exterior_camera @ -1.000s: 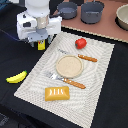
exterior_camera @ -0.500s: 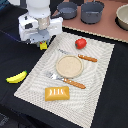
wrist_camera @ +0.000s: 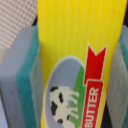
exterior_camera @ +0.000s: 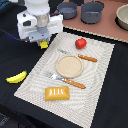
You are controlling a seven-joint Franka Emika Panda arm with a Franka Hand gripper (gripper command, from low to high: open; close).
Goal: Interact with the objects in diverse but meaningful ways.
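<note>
Both fingers grip the butter box, held over the table beside the mat; next I'd set it down clear of the tomato.

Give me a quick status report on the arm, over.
Gripper shut on butter box, pads on both sides. Box held over table beside placemat. Banana, tomato, bread untouched. Nothing in the way.

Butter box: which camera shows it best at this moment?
The wrist view: the yellow butter box fills the frame, with its cow picture and "BUTTER" label readable, between the padded fingers. The exterior view shows only a small yellow corner below the gripper.
</note>
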